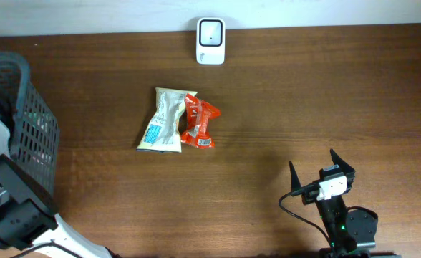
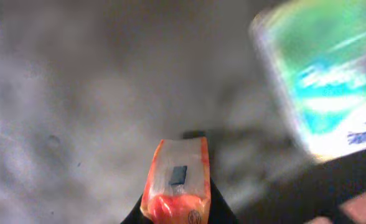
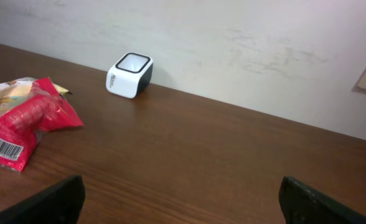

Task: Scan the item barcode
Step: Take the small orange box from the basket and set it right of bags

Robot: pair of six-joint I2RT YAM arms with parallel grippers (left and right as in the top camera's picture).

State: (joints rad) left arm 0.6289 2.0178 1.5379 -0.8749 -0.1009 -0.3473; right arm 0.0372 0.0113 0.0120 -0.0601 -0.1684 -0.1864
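Pinching an orange pouch bottom centre in the left gripper, holding the right gripper spread lower right, not yet at the top-centre scanner, scan seemingly pending.

Right wrist view: white scanner upper left, at the wall. Red packet, barcode facing up, overlaps a pale packet at left edge. Right gripper fingers spread wide above the wooden table.
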